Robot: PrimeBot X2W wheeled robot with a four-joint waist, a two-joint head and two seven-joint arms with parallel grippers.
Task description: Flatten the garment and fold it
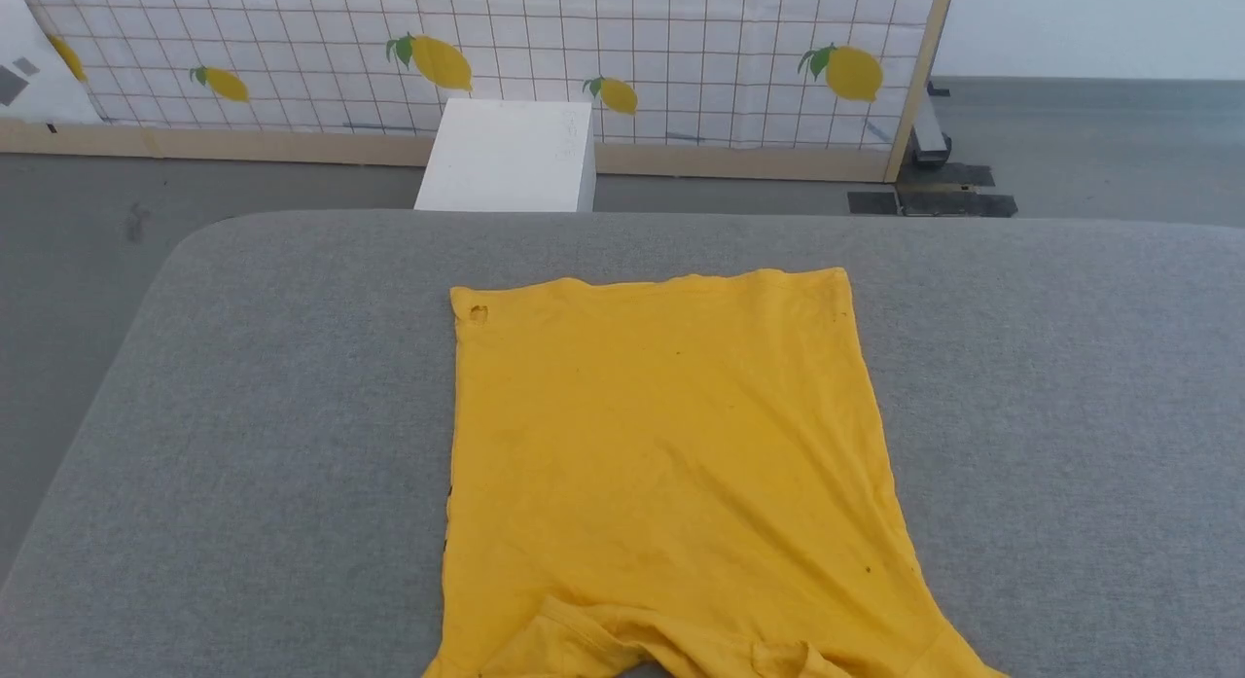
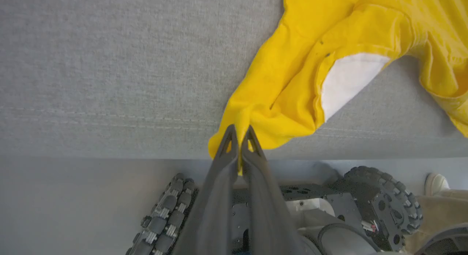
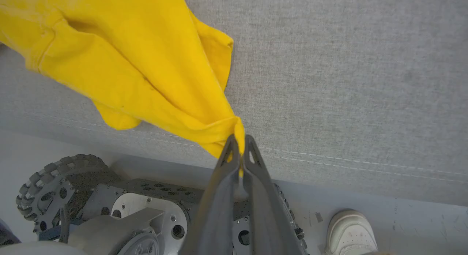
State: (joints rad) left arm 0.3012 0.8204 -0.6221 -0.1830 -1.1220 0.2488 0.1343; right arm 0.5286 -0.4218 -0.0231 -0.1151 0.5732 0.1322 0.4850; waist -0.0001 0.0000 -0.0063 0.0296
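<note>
"Yellow cotton bunched at the near edge: what have you got hold of?" asks the picture desk.

"The garment (image 1: 671, 445), by both shoulder ends," I answer. "My left gripper (image 2: 239, 130) has its two dark fingers closed tight on a pinch of the sleeve end. From there the cloth fans away towards one o'clock in that wrist view, where a white patch (image 2: 347, 79) of the print shows on the underside. My right gripper (image 3: 239, 138) is clamped the same way on the other end, cloth running off to eleven o'clock. Both pinches sit at the near edge of the grey padded surface (image 1: 243, 415), above my wheeled base (image 3: 146, 200). A pale shoe (image 3: 351, 229) stands on the floor at five o'clock."

"And further out?"

"In the head view the shirt's body runs from six o'clock up to its hem near twelve, plain side up. It lies nearly smooth, with shallow creases low down and a small hole (image 1: 478, 314) at the far corner, about eleven o'clock. The collar end (image 1: 603, 639) at six is rumpled. Beyond the pad stand a white box (image 1: 506, 158) and a lemon-print screen (image 1: 584, 36), both near twelve."

"How far along?"

"By my reckoning the flattening is almost done. The near end wants settling, and no fold has been made yet."
</note>
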